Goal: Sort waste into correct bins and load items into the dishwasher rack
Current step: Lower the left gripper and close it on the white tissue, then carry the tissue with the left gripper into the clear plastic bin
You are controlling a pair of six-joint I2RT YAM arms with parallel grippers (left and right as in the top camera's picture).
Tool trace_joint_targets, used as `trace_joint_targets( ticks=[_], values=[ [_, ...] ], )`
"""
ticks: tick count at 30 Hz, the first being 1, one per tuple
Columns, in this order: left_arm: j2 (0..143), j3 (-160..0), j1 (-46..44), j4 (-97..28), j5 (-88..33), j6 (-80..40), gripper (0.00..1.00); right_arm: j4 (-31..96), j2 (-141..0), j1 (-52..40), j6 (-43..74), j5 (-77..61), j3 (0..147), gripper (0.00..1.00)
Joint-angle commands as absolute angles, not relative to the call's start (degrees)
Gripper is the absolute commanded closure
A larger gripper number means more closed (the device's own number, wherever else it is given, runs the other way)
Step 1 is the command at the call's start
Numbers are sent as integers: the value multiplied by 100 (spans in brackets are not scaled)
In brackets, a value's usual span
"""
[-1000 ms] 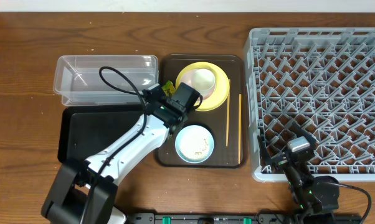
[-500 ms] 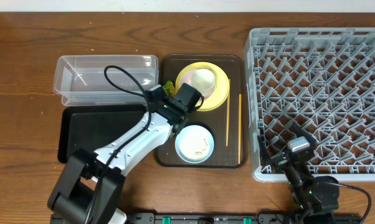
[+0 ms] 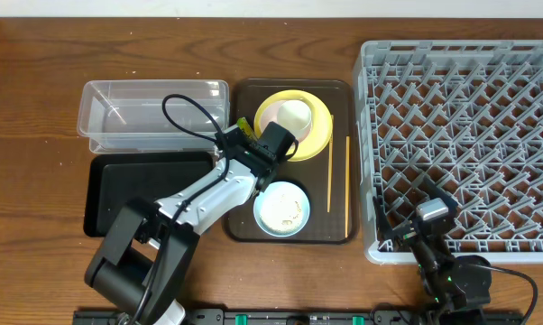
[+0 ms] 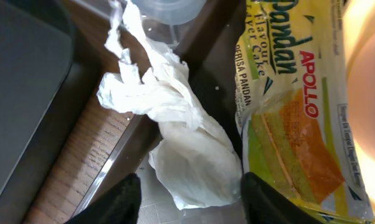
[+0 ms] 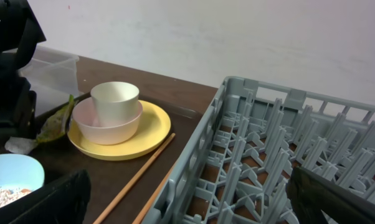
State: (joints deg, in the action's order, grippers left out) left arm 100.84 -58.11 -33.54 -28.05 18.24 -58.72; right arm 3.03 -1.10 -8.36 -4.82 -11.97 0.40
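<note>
Left wrist view: the left gripper's (image 4: 192,200) parted fingers straddle the near end of the crumpled white tissue (image 4: 187,152). It lies at the brown tray's (image 4: 209,81) left edge and stretches away beside the wrapper (image 4: 287,112). The right gripper (image 5: 187,208), spread wide, waits far right.

The tissue (image 4: 181,143) is soft, crumpled paper; the wrapper (image 4: 293,106) is glossy film. The surface (image 3: 37,72) shows smooth grained wood.

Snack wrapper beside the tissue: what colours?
Wrapper: yellow-green, orange print, red lettering; left wrist view.
</note>
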Motion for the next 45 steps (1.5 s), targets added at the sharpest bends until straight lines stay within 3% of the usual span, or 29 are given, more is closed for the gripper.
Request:
trace_joint_targets(
  ticks=[1,9,12,17,22,29,32,45],
  values=[
    [10125,-5828,-3374,-2821,1846,-5902,48,322,-93,-832,-475,-1205,32,1],
    [10263,-5819,-3433,-2821,1850,-5902,52,322,-93,-832,-475,-1205,32,1],
    [10267,-5819,-3433,-2818,1848,-5902,62,322,-91,-832,-475,-1203,32,1],
    [10267,-5819,-3433,-2821,1848,-5902,64,322,-91,-832,-475,-1205,32,1],
    [10267,-5819,-3433,-2818,1848,-5900,76,322,-91,-832,-475,-1205,32,1],
    [10267,-5819,-3433,-2823,1848,-5898,81,322,-91,-832,-475,-1205,32,1],
    [10252,-5819,-3433,-2834,1848,-5857,90,322,-91,-832,-475,-1205,32,1],
    [9164,-5819,-3433,-3131,1850,-5857,94,322,-93,-832,-475,-1205,32,1]
  ],
)
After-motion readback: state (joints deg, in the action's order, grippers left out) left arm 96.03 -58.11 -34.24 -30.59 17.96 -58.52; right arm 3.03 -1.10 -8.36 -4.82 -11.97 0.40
